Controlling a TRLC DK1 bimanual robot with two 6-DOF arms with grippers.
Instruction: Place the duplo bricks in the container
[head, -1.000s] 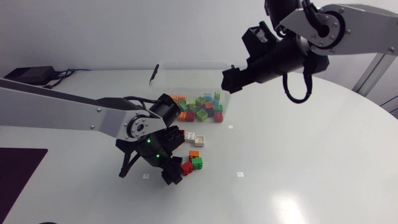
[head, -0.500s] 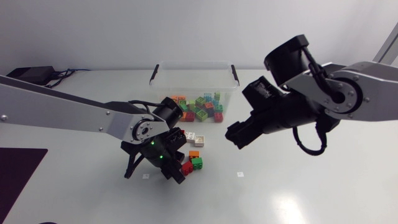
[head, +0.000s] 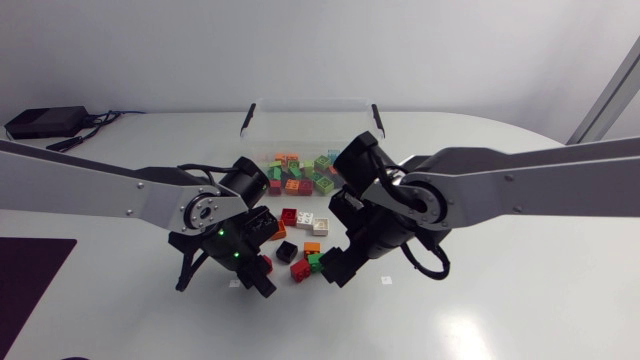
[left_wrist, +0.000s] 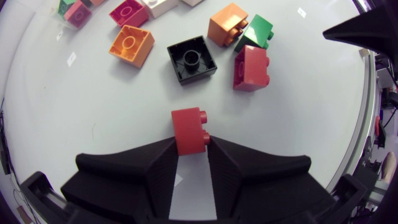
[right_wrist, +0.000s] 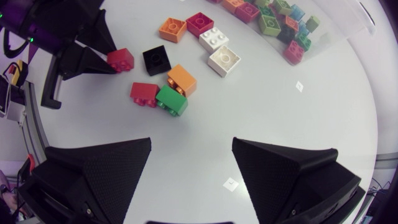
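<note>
Left gripper (left_wrist: 189, 148): matte black wedge fingers are clamped on a glossy red duplo brick (left_wrist: 189, 129), its studs turned sideways, near the middle of the worktop (head: 500, 300).
Loose bricks: a square black brick (left_wrist: 192, 59), an orange brick (left_wrist: 227, 23), a green brick (left_wrist: 257, 32) and a second red brick (left_wrist: 250, 67) are clustered mid-worktop.
Container (head: 310, 112): a clear plastic tub, part-filled, is set by the far edge.
Right gripper (right_wrist: 191, 143): its broad fingers are spread; nothing is held.

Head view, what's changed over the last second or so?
The right arm swung from above the container down to the loose bricks, where its right hand hangs open. The left hand drew back a little toward its own side, shut on a red brick, uncovering a black brick. The container and the rest stayed put.
</note>
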